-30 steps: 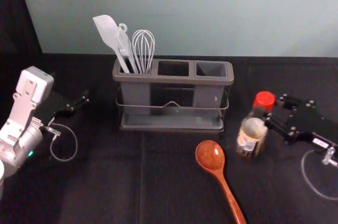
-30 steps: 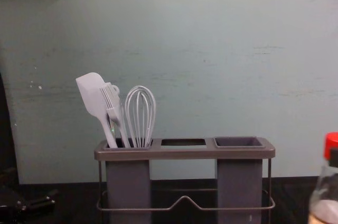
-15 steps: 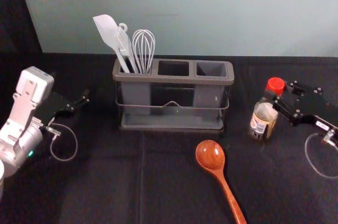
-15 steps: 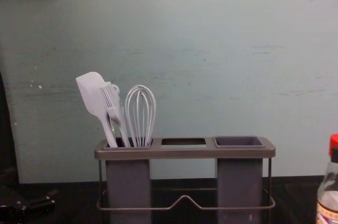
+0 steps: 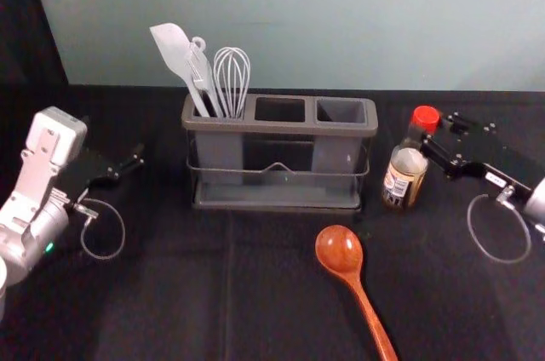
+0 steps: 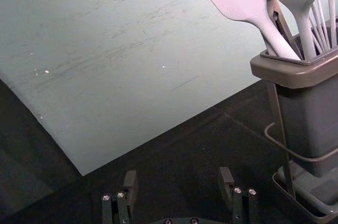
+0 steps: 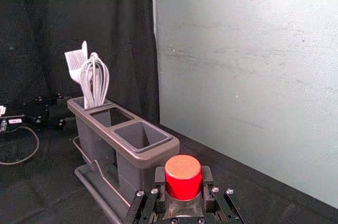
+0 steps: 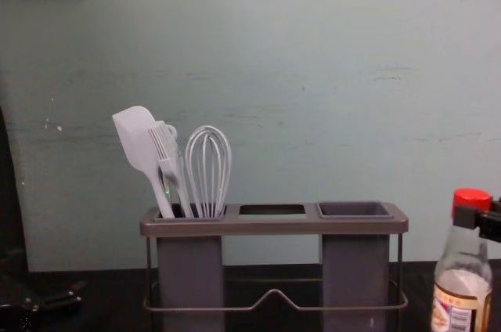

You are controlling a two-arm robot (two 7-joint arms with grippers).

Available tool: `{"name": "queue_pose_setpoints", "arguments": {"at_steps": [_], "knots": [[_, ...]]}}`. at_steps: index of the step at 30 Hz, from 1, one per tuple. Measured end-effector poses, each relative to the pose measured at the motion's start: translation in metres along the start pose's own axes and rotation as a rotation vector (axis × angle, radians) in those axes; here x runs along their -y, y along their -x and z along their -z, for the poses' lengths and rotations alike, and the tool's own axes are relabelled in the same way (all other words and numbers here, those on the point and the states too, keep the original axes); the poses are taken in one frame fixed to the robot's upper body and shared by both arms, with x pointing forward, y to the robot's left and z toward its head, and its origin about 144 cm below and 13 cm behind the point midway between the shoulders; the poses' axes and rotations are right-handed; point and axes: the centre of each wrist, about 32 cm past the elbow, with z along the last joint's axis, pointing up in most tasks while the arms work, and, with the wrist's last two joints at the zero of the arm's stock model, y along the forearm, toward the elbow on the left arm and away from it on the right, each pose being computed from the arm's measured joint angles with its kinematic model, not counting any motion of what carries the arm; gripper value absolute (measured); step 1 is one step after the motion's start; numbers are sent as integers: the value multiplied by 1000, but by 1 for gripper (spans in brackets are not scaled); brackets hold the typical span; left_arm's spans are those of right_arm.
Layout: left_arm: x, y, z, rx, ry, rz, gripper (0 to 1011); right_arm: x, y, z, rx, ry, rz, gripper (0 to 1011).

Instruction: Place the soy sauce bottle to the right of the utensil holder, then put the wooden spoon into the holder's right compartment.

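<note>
In the head view my right gripper (image 5: 436, 148) is shut on the soy sauce bottle (image 5: 404, 175) near its neck, just right of the utensil holder (image 5: 281, 128). The right wrist view shows the bottle's red cap (image 7: 183, 175) between the fingers of my right gripper (image 7: 183, 187). The bottle is upright in the chest view; its base is out of that frame. The wooden spoon (image 5: 341, 256) lies on the table in front of the holder, bowl toward it. My left gripper (image 5: 129, 167) stays parked at the left, open and holding nothing; its fingers spread in its wrist view (image 6: 179, 184).
White utensils, a spatula (image 5: 175, 53) and a whisk (image 5: 231, 80) among them, stand in the holder's left compartment. Behind the holder rises a pale wall (image 5: 281, 20). Black cloth (image 5: 170, 293) covers the table.
My right gripper and the bottle first moved right, then back left and farther from the robot, toward the holder's right side. The left arm, holder and spoon have stayed put.
</note>
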Motion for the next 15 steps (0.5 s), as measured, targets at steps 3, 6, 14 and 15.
{"name": "queue_pose_setpoints", "arguments": {"at_steps": [3, 6, 14, 15], "knots": [[0, 0, 0, 0, 0, 0, 1005, -4, 0, 1, 3, 7, -2, 386], [0, 0, 0, 0, 0, 0, 1005, -7, -1, 1, 6, 12, -2, 386], [0, 0, 0, 0, 0, 0, 1005, -13, -2, 1, 7, 19, 2, 386], [0, 0, 0, 0, 0, 0, 1005, -13, -2, 1, 6, 21, 4, 386]]}}
